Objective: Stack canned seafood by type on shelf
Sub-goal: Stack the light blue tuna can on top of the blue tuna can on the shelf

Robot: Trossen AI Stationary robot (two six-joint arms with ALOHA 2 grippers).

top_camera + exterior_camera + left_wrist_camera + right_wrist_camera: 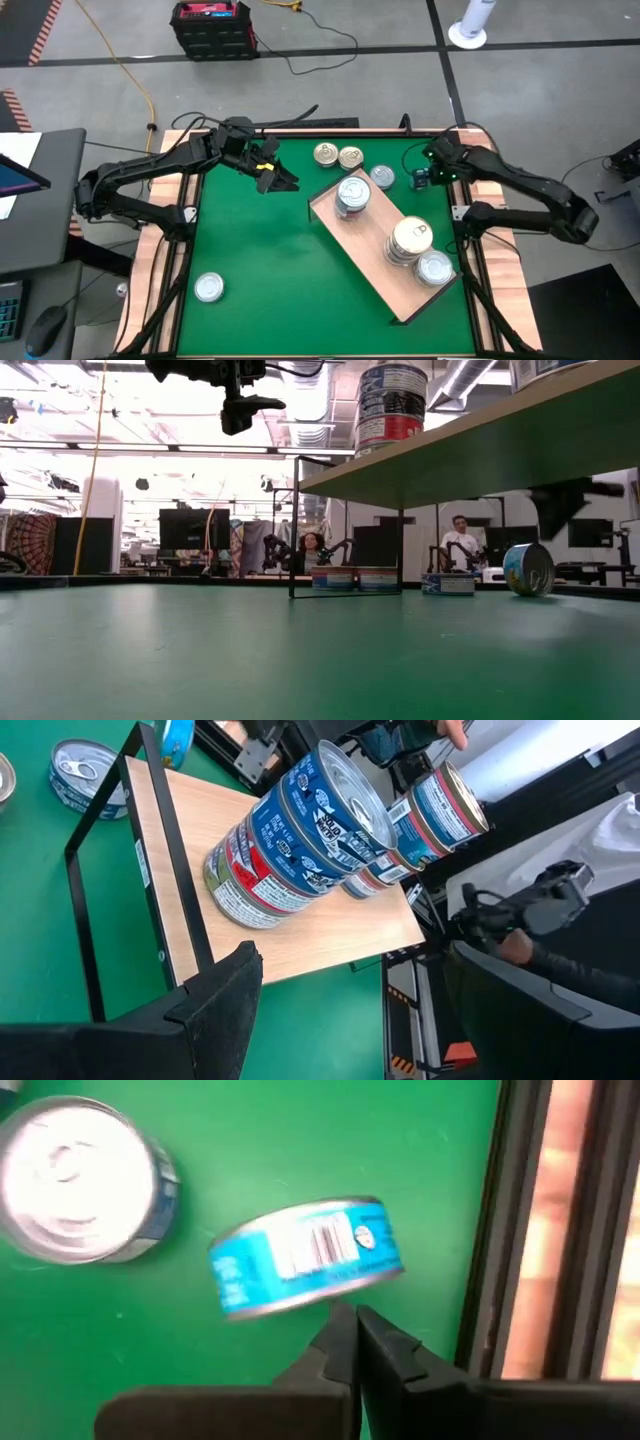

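The right hand (352,1330) hovers clenched and empty at the upper right of the surface (270,270), just beside a blue tin on its edge (305,1256). The left hand (275,176) waits spread wide at upper centre-left. The shelf (375,250) at centre right carries stacked tins (352,195).

The shelf (372,262) stands diagonally on the counter (270,280), right of centre. On the shelf: one stack (352,196) at the far end, a second stack (409,241) toward the near end, and a single can (434,268) just beside the second stack. Behind the shelf's far end, two cans (338,155) sit side by side, with a third can (382,177) to their right. A can on its edge (420,180) stands further right, near the right hand (437,165). A lone can (209,288) lies at the near left. The left hand (277,178) hangs left of the shelf.
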